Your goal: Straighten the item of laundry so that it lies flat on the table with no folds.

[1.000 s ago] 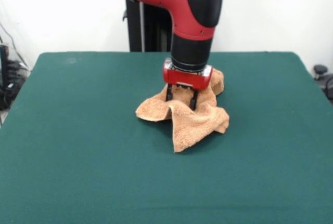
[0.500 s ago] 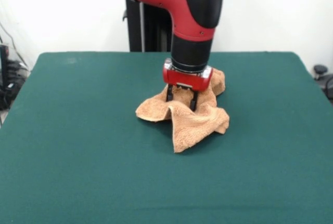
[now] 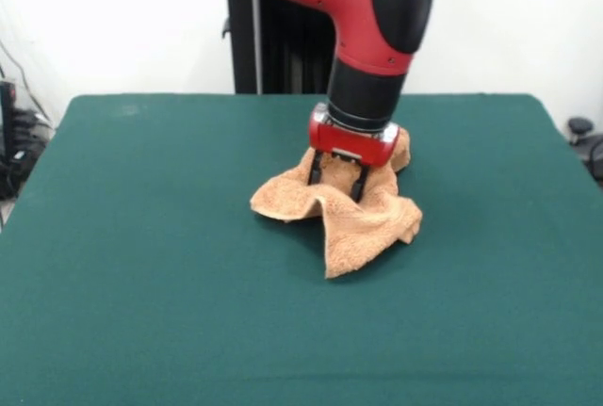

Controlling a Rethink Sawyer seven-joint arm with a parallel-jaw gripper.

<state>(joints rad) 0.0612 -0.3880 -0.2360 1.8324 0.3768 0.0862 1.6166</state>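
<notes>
Laundry item under inspection is a light orange-tan terry towel (image 3: pixel 350 213), but the order of size puts the desk (image 3: pixel 141 265) first: a large rectangular surface covered in dark green cloth, far bigger than the towel. Next is the red and black arm (image 3: pixel 372 29), which comes down from above at a slight tilt and ends in a red wrist block over the towel's far part. The towel lies near the desk's middle, a little toward the far side and right of centre in the front view. It is not flat: it is bunched and rumpled, with a raised ridge running across it, one lobe spread toward the left, one corner hanging forward toward the camera and another bunch lying behind the wrist. Smallest is the gripper (image 3: pixel 337 180): two black fingers (image 3: pixel 359 183) reach down into the cloth on either side of the raised ridge. The jaws appear set apart with a fold of towel standing between them; whether they actually pinch that fold cannot be told from this view. The fingertips are sunk into the terry and hidden.
</notes>
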